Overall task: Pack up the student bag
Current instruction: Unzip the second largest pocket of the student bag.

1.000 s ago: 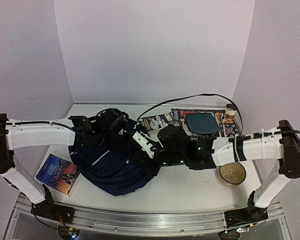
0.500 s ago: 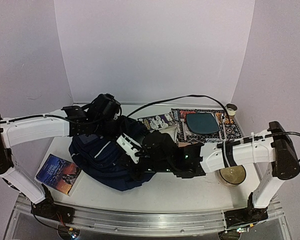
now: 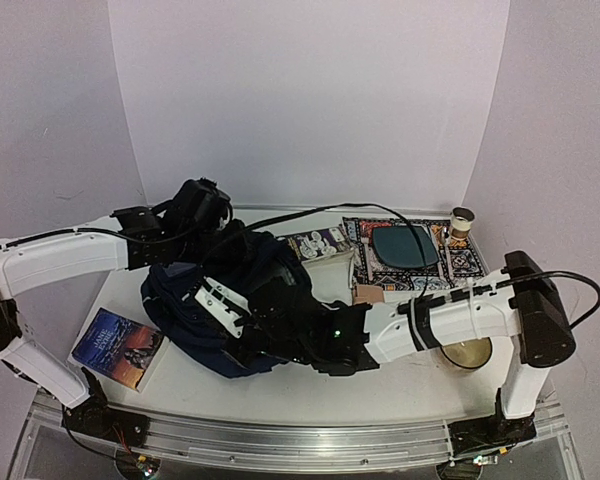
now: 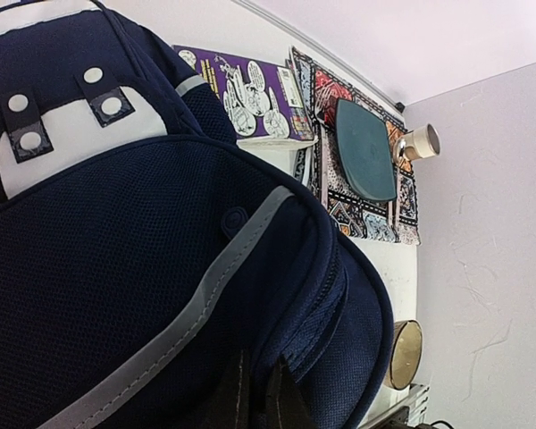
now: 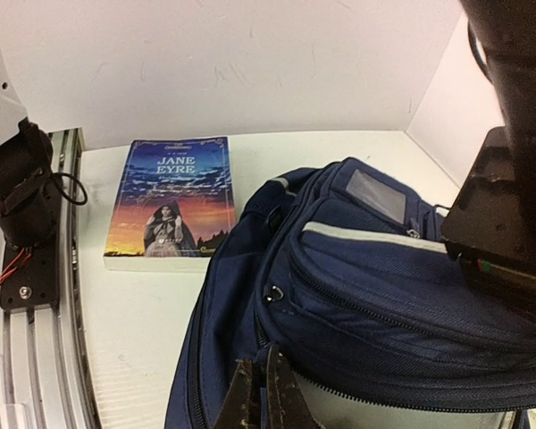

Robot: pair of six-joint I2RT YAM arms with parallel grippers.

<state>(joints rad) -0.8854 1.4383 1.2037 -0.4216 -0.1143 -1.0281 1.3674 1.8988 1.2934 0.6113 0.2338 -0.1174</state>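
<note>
Clamped on bag [image 3: 172,300] fabric: left jaws, right jaws — likely spreading opening — book [image 3: 115,347] lower left, unpacked.

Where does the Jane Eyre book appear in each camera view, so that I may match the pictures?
Top external: book at lower left, beside the student bag.
Left wrist: not in it.
Right wrist: the book at upper left, left of the bag.
Shared landmark: the navy student bag, seen in all three views.
</note>
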